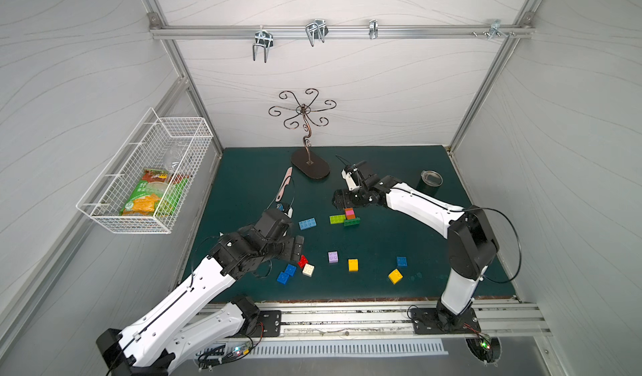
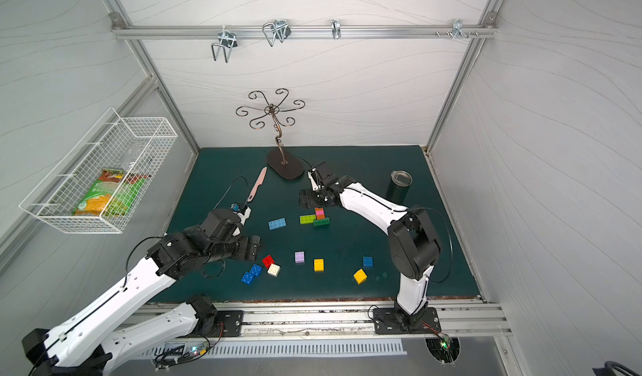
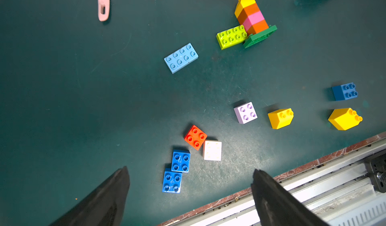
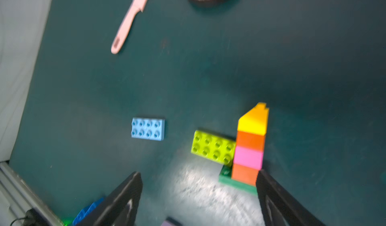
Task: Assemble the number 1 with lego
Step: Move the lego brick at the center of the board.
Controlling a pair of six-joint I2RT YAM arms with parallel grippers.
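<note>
Carrying everything, the bench (image 1: pixel 399 239): dark green, filling the lower middle of both top views.
Left tool (image 3: pixel 190 169): lower left of centre in the top views, jaws spread and empty, hovering over the nearest loose squares.
Right tool (image 4: pixel 198 171): just above the tower in the top views, jaws spread, gripping nothing. One finger is close by the tower's foot, contact unclear.
Tower (image 1: pixel 350 213): centre of frame, a dark-green base (image 3: pixel 260 36) carrying orange, pink, orange and a sloped yellow cap.
Long bricks: lime brick (image 3: pixel 231 36) lies flat, touching the tower's foot. Light-blue brick (image 3: pixel 180 58) lies apart, further left.
Loose squares: red square (image 3: pixel 195 137), white square (image 3: pixel 212 150), blue squares (image 3: pixel 180 160), lilac square (image 3: pixel 245 112) and yellow bricks (image 3: pixel 280 118), scattered low centre.
Progress: the upright stroke looks built. Whether the lime brick is attached cannot be told. A flag or wider foot may remain.
</note>
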